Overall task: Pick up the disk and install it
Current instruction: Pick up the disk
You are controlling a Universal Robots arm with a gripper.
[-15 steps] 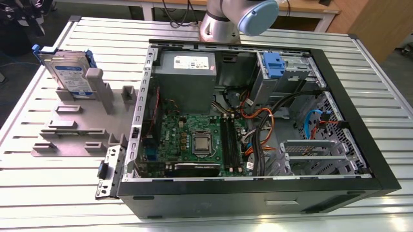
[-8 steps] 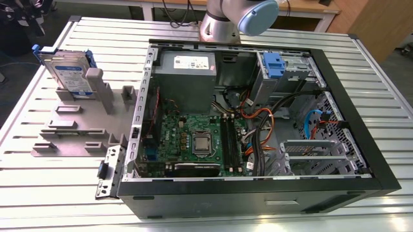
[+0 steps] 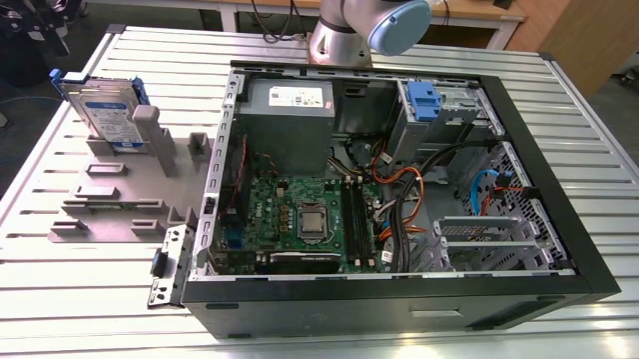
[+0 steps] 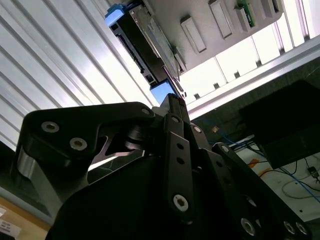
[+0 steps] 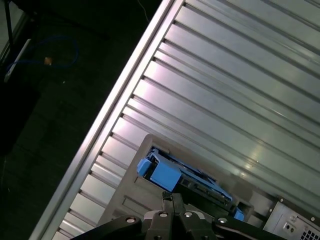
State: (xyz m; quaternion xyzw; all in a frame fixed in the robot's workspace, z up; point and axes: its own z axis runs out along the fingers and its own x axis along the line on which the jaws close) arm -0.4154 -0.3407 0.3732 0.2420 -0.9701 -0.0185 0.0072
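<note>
Status: no step of the task is complete.

1. Position of the disk. In the exterior view the disk (image 3: pixel 104 112) stands on edge in a slot of the grey holding fixture (image 3: pixel 120 202), which lies on the slatted desk (image 3: pixel 90 299) at the exterior view's left, just beside the open computer case (image 3: pixel 399 299). Its blue carrier frame shows at its upper corners. The disk is outside the case and is not installed.

2. State of the gripper. In both wrist views the gripper (image 5: pixel 172 196) (image 4: pixel 173 98) points toward the disk (image 5: pixel 182 177) (image 4: pixel 145 45) and is near it, apart from it. The fingertips appear to be pressed together with nothing between them; the angle is steep, so treat this as probable. The gripper grasps nothing.

3. Condition of the case. The side panel is off and the interior is exposed. The drive bay area (image 3: pixel 439 112), with a blue latch piece (image 3: pixel 423 99), sits at the far corner of the case.

4. Work outstanding. Judged from the above, both pickup and installation are not yet done.
</note>
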